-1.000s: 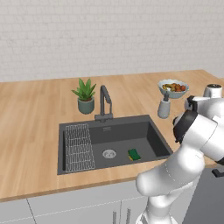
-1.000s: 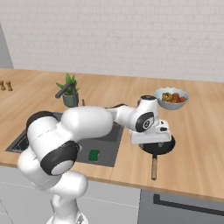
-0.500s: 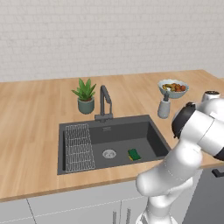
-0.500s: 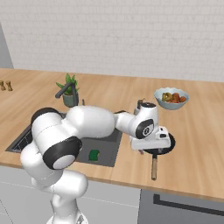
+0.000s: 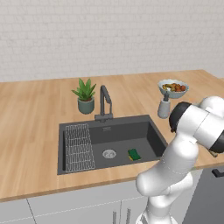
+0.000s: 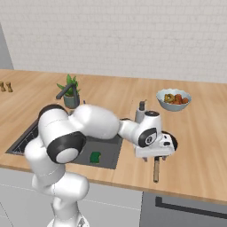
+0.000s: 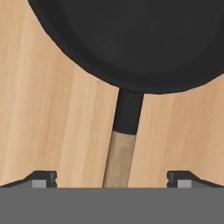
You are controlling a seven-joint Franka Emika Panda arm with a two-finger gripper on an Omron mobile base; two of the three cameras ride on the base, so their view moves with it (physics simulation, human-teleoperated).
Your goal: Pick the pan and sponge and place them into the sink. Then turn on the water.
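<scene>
open end effector [image 7: 112,178] over pan [image 7: 131,39] handle

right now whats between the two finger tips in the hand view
The pan's wooden handle runs up between the finger tips to the black pan, with bare counter on either side. The end effector is open.

pan [image 7: 131,39] rim beyond frame edge

Light is bright, even and diffuse across all views, with no glare or hot spots. Shadows are soft and faint, darkest inside the sink [image 5: 153,135]. The renders look slightly soft, without edge distortion or motion blur.
</scene>
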